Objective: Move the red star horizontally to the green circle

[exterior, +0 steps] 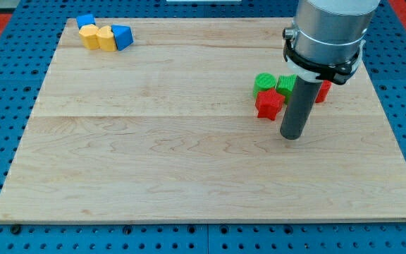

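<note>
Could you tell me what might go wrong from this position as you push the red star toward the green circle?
1. The red star sits against the green circle and another green block, so a push may scatter all three.
2. My tip is below and to the view's right of the star; a push from here could be off-centre and spin it.
3. The rod hides part of a second red block, which it could knock sideways.

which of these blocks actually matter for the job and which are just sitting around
In the job:
red star, just to the view's left of my tip
green circle, right above the star

Lying about:
second green block
red block behind the rod
two yellow blocks and two blue blocks, at the view's top left
</note>
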Robot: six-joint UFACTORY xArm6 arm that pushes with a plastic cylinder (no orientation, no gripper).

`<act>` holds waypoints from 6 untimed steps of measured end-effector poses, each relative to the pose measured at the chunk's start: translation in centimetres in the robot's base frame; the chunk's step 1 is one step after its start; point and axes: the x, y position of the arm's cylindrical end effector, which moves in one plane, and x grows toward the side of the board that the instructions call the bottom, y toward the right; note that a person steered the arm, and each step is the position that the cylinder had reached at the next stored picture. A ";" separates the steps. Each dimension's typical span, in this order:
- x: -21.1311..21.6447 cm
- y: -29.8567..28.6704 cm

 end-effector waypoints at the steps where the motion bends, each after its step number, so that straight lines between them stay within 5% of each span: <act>1: 0.0 0.4; 6: -0.4 0.4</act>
